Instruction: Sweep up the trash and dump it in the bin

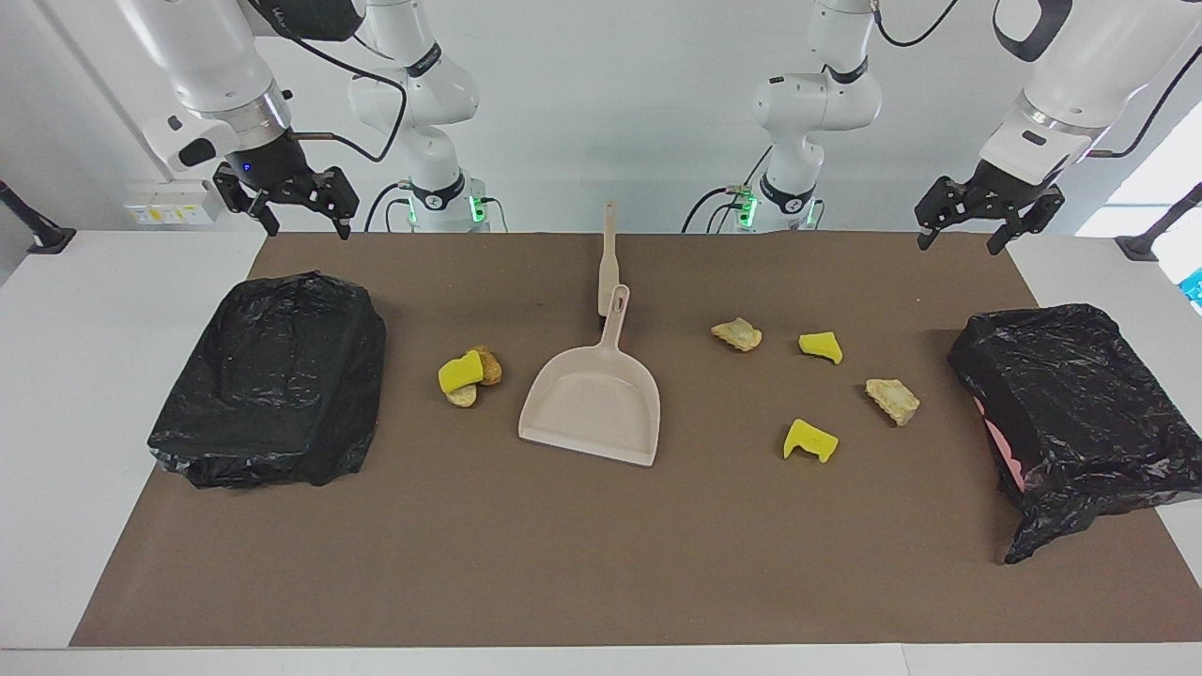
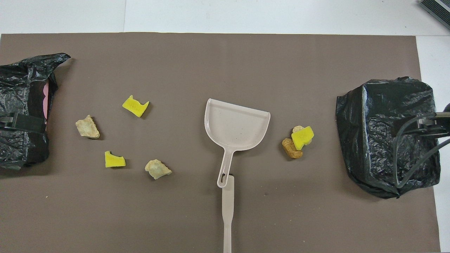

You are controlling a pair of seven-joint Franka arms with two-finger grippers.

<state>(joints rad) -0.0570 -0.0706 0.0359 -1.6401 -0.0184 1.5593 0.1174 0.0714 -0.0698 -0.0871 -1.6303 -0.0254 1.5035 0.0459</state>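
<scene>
Several pieces of trash lie on the brown mat. A yellow sponge piece (image 1: 460,373) (image 2: 302,137) is piled with two brown chunks (image 1: 488,364) beside the beige dustpan (image 1: 592,404) (image 2: 237,126), toward the right arm's end. Two more yellow pieces (image 1: 809,440) (image 1: 821,346) and two tan chunks (image 1: 737,333) (image 1: 893,400) are scattered toward the left arm's end. The beige brush (image 1: 608,258) (image 2: 227,211) lies in line with the dustpan's handle, nearer to the robots. My right gripper (image 1: 310,225) hangs open over the mat's edge. My left gripper (image 1: 958,244) hangs open likewise. Both are empty.
A bin lined with a black bag (image 1: 272,376) (image 2: 386,137) stands at the right arm's end of the mat. A second black-bagged bin (image 1: 1071,413) (image 2: 21,112), pink showing inside, stands at the left arm's end. White table borders the mat.
</scene>
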